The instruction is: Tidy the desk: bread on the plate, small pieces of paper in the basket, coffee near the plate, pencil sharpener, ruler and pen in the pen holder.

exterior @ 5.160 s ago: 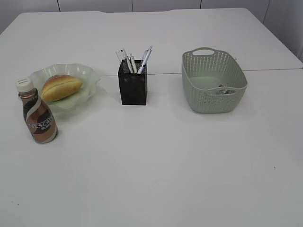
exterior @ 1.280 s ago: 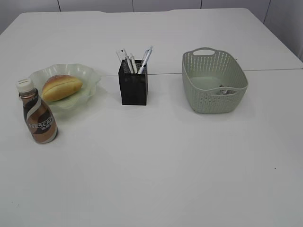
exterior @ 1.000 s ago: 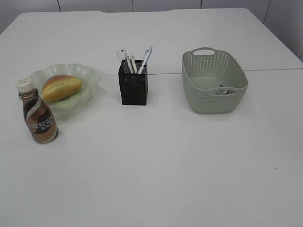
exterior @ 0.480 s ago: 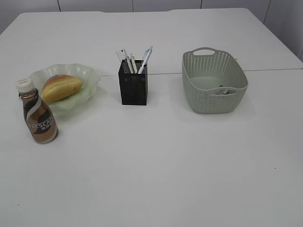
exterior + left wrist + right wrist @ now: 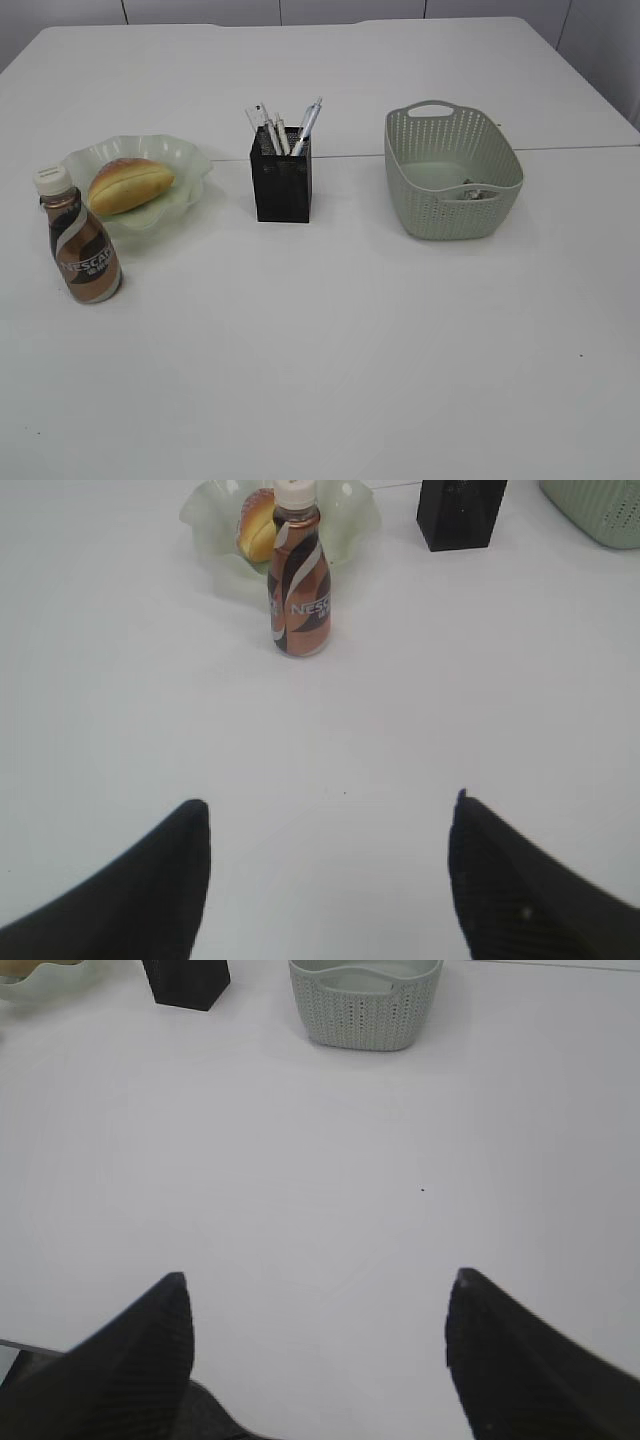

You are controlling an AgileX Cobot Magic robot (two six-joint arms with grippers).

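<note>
Exterior view, white desk (image 5: 330,350), thin seam, grey wall (image 5: 200,10) behind

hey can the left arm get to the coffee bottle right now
Probably yes. The left gripper stands open and empty, and the coffee bottle stands upright straight ahead of it, with only bare desk between them.

The near counter (image 5: 330,380) lies open; coffee (image 5: 82,250), plate (image 5: 185,160), pen holder (image 5: 281,186) and basket (image 5: 450,215) line the far half.
</note>
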